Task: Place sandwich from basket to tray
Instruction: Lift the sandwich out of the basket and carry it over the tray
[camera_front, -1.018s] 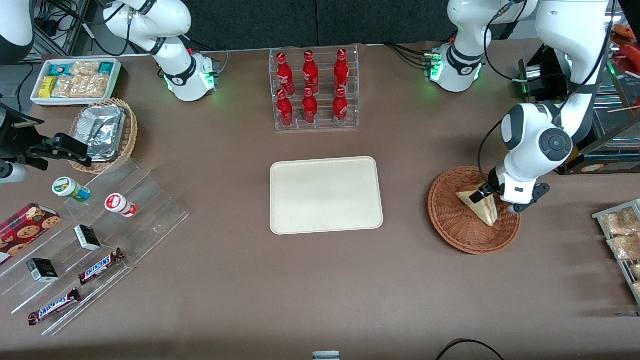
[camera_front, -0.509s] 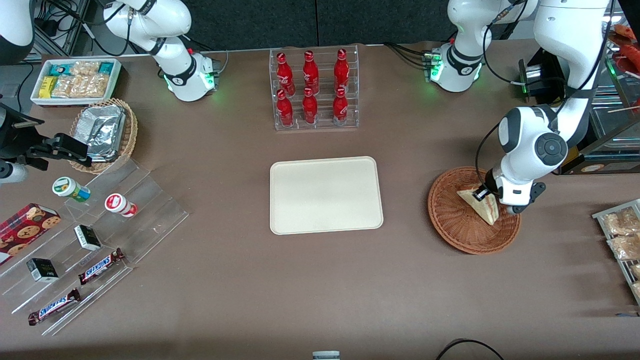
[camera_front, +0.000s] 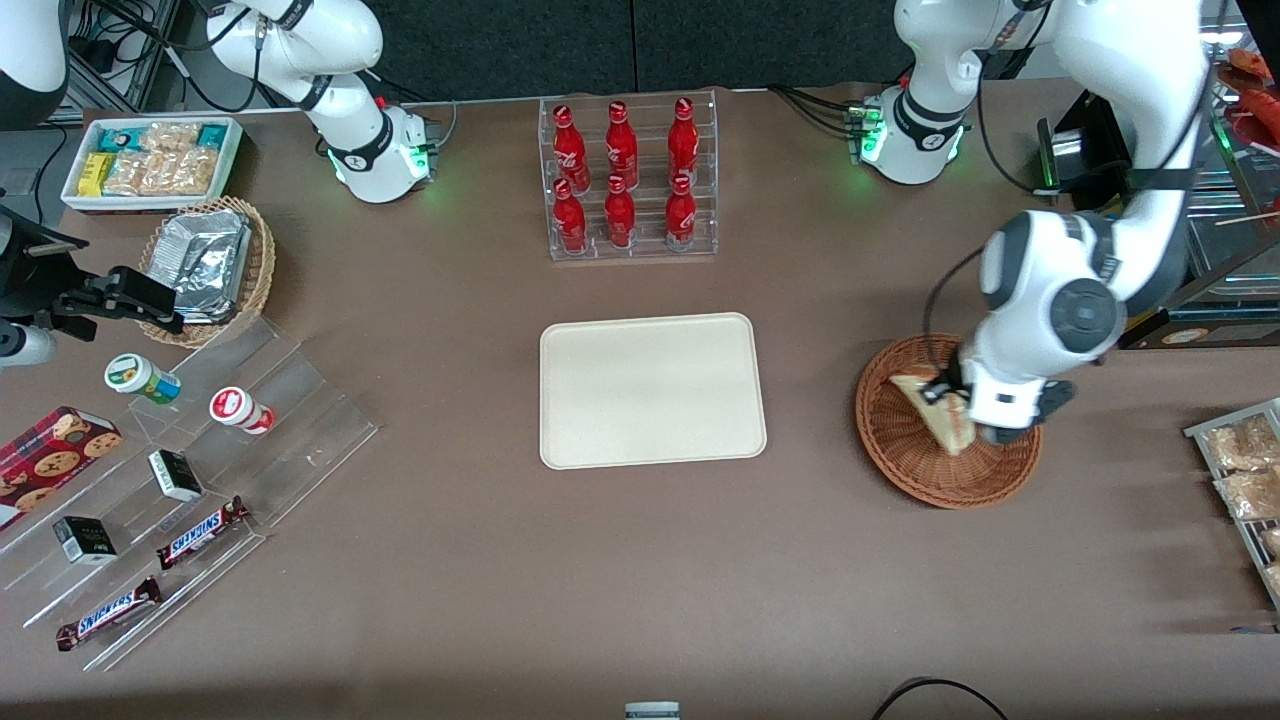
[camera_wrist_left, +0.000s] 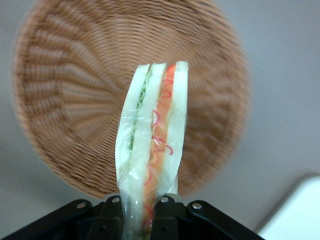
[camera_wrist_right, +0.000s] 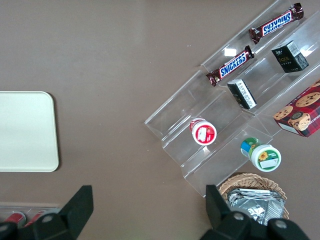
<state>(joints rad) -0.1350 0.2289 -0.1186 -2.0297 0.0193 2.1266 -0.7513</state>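
Front view, left to right. The tray (camera_front: 652, 390) lies flat at mid-table, bare, ready to receive. Toward the working arm's end, the basket (camera_front: 900, 445) sits on the table. Above it the gripper (camera_front: 950, 398) is clamped on the sandwich (camera_front: 940, 415), which hangs clear of the weave, wedge downward, filling edge exposed, evidently lifted for carrying to the tray.

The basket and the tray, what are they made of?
The basket looks like woven wicker, reddish-brown, with ribbed strands spiralling round. The tray looks like smooth matte cream plastic, probably, with no seams. The pincer holds the sandwich above the basket.
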